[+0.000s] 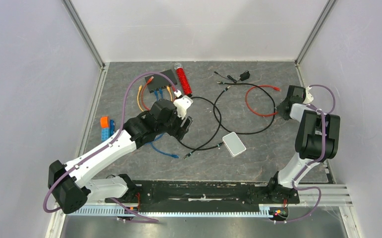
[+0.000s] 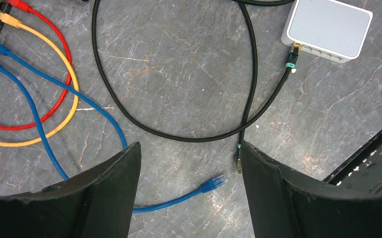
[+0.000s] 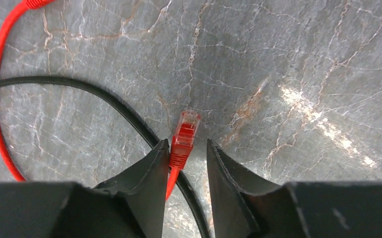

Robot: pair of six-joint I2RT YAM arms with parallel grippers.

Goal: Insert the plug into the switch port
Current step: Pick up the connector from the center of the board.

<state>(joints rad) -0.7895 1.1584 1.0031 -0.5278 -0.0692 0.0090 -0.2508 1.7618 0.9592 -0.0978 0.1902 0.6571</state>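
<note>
**Grasp step: right hand on red plug, not clamped yet**

Left hand [image 2: 190, 146]: released, jaws wide, empty, hovering over a loose blue plug [image 2: 213, 183] on the surface [image 1: 263, 158].

Right hand [image 3: 187, 144]: jaws straddle the red plug [image 3: 186, 131]. One finger touches its boot and there is a gap at the other, so I read it as still closing.

My read: pickup is in hand and insertion hasn't started.

Next: finish closing on the boot, lift, then carry across to the switch [image 1: 163, 78] at the far left. The plug lies well apart from it. The switch port [image 1: 161, 88] row already holds blue, yellow and red leads. Whether any socket is free is too small to tell. A handover to the left hand may be needed.

Mid-surface: white box [image 1: 234, 144], black cable [image 1: 213, 111] looping.

The surface is a grey marbled mat. Plain pale walls on three sides, metal frame posts in the far corners.
</note>
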